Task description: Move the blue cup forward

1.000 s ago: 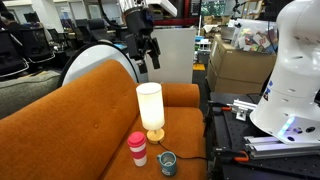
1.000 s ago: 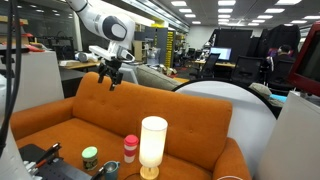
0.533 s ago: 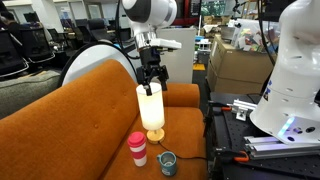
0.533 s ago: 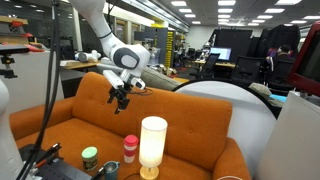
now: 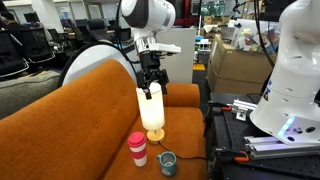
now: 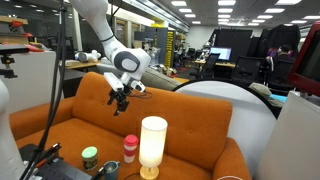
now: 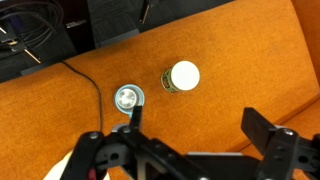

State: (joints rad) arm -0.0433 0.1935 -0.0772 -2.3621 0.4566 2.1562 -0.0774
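Observation:
The blue cup [image 5: 167,162] is small, squat and grey-blue. It stands on the orange sofa seat near the front edge, right of the red-pink tumbler [image 5: 137,148]. In the wrist view the cup [image 7: 129,97] shows from above, just beyond my left fingertip. My gripper [image 5: 152,82] hangs open and empty in the air to one side of the cream lamp [image 5: 151,110], well above the cup. It also shows in an exterior view [image 6: 120,98] and in the wrist view [image 7: 198,125] with its fingers wide apart.
The lamp [image 7: 183,75] stands upright behind the cup, and its cord runs across the seat. The sofa back [image 5: 90,85] rises on one side. A black table with tools [image 5: 235,140] and a white robot base [image 5: 295,80] stand beside the sofa.
My gripper has come down from high above the sofa back to a lower point beside the lamp. The cup, tumbler and lamp have not moved.

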